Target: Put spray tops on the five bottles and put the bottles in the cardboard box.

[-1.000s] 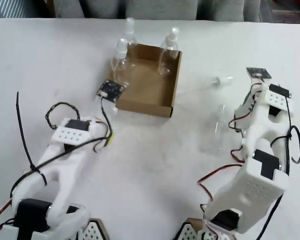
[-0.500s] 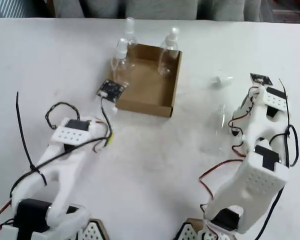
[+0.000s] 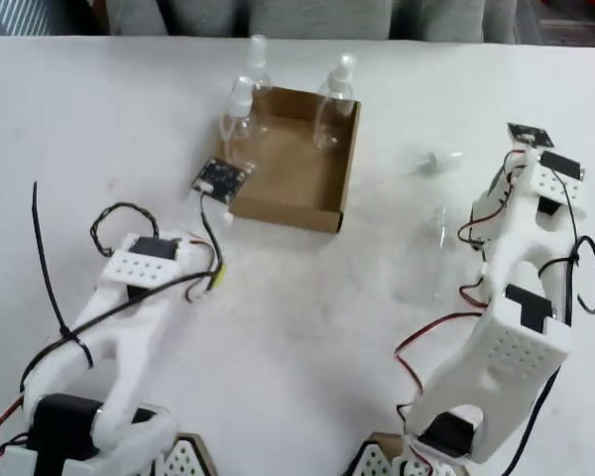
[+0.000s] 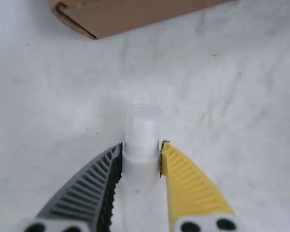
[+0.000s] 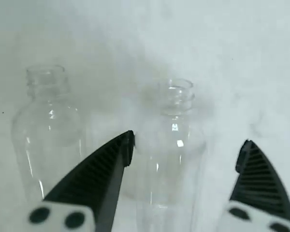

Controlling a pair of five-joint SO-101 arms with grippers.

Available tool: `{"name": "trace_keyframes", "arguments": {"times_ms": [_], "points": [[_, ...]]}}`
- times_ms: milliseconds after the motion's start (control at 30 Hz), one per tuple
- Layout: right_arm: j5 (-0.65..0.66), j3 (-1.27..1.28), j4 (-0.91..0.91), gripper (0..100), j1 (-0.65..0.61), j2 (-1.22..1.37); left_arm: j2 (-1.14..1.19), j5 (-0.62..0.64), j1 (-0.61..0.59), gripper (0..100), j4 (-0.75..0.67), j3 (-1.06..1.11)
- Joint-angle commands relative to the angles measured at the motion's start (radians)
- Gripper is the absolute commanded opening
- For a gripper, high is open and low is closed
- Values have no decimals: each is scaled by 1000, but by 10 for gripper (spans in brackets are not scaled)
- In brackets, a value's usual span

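I watch through three cameras. The high one is fixed on the arms' base side and looks steeply down over the whole table (image 3: pixel 307 327), with the cardboard box (image 3: pixel 288 213) at the far middle. The left wrist camera sits close above the table. It looks along the left gripper (image 4: pixel 141 146), clamped on a spray top (image 4: pixel 142 130), to a corner of the cardboard box (image 4: pixel 135 14), which the high view shares. The right wrist camera, equally near, looks between the right gripper's (image 5: pixel 188 139) spread fingers at two standing bottles (image 5: pixel 171 130). The high view shows those bottles (image 3: pixel 431 258) faintly.

Clear glossy plastic for the bottles (image 5: pixel 171 135), frosted plastic for the spray top (image 4: pixel 141 130), matt brown cardboard for the box (image 3: pixel 288 210), ribbed matt plastic on the fingers (image 4: pixel 188 188).
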Motion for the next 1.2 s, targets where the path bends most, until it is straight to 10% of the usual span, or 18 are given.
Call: {"name": "trace_keyframes", "arguments": {"times_ms": [0, 667, 1167], "points": [[6, -44, 5, 276, 7, -5, -5, -14, 1, 23, -28, -11], [-9, -166, 61, 276, -7, 157, -4, -14, 1, 23, -29, -11], [-288, -146, 104, 276, 7, 90, -4, -14, 1, 23, -29, -11]]}}
